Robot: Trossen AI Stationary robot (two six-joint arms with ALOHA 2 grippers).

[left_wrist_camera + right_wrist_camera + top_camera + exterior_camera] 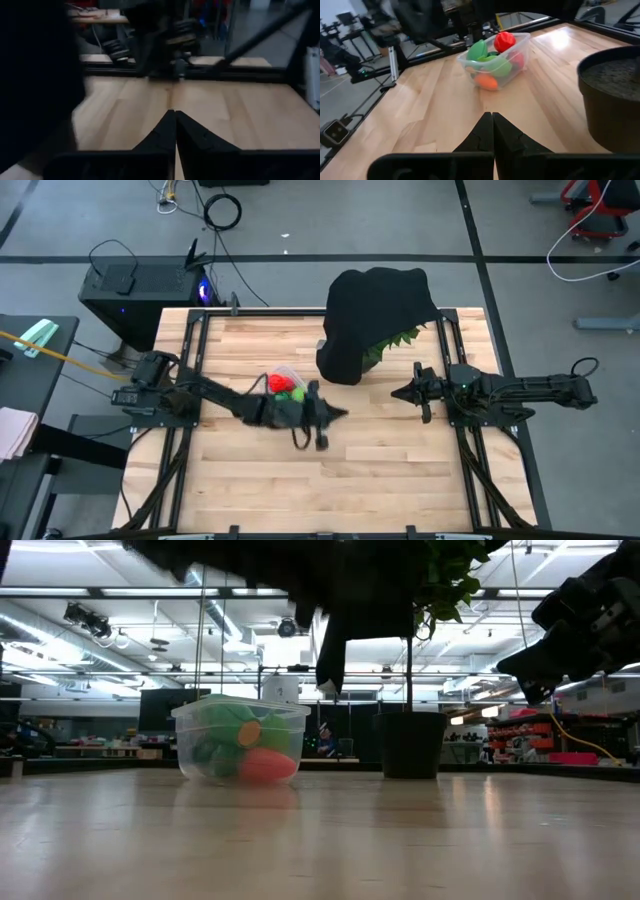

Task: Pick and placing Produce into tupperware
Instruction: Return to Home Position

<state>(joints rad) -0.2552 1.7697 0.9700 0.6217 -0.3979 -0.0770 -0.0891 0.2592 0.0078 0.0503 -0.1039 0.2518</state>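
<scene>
Resting on the wooden desk, the tupperware is found a little left of the desk's middle, and the produce is gathered inside it. From the right wrist view a red piece is seen on top, with light green pieces beside and beneath it and an orange piece pressed low against the clear wall. No toy is seen loose on the desk.

The left arm is stretched from the desk's left side across toward the middle. Its forearm passes over the near part of the tupperware, hiding that part from above. The left jaws are closed, tips together with nothing between them, and are held above bare wood. The tupperware lies behind and to the side of them, outside the left wrist view.

The right arm is drawn back at the desk's right side. The right jaws are closed as well, empty, and are aimed across the desk. The tupperware stands well apart from them, straight ahead of their tips.

A black cloth is draped over spiky green leaves at the far side of the desk, above a dark pot standing near the tupperware.
</scene>
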